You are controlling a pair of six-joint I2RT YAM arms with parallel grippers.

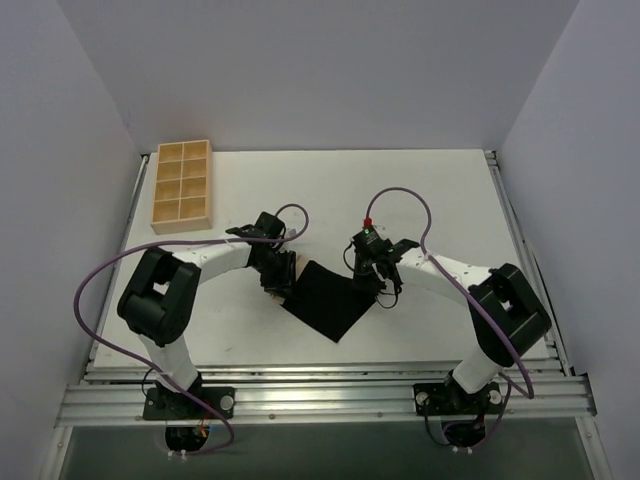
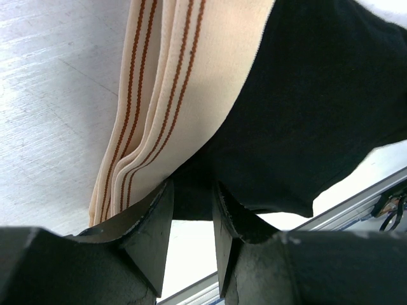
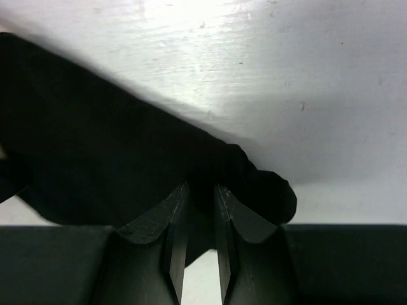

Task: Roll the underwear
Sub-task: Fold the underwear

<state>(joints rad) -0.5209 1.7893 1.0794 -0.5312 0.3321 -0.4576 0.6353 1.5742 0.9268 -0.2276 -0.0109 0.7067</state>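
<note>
Left wrist view, nearest first: my left pincer (image 2: 191,197) is part open at the underwear (image 2: 305,114) just beside its waistband (image 2: 184,76), a cream ribbed elastic with rust stripes. My right pincer (image 3: 200,197) is nipped on a bunched black corner. From above, the limp matte cloth lies flat on the white bench (image 1: 430,190) between both arms, its far edge running pincer to pincer. I judge the roll should come toward me.

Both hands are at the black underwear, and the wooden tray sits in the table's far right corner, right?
No. The top view shows the wooden tray in the far left corner of the table; the left hand and right hand are at the black underwear.
</note>
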